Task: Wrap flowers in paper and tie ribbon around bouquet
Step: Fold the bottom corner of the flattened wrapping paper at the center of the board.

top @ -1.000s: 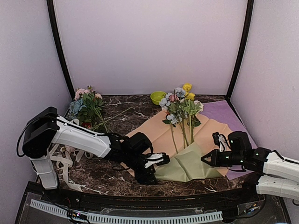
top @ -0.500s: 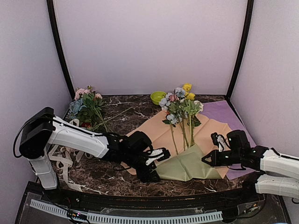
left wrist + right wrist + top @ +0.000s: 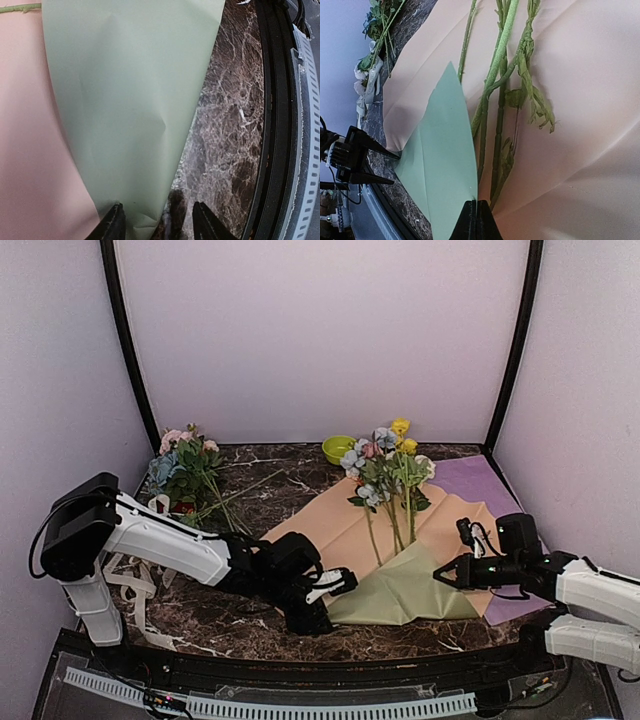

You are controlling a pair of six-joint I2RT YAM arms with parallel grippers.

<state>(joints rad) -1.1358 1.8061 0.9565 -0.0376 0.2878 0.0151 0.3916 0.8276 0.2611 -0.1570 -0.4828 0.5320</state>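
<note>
The paper (image 3: 400,590) — mid-fold, I judge: right gripper (image 3: 441,573) pinched on its green flap, left gripper (image 3: 155,217) apart (astride the near corner) — needs closing next.

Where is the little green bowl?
In the overhead view, the bowl sits at the back of the table, near the middle, just left of the flowers.

legible text: none in any view | paper (image 3: 400,590): plain, unprinted faces | ribbon (image 3: 133,592): too small to read any lettering
</note>
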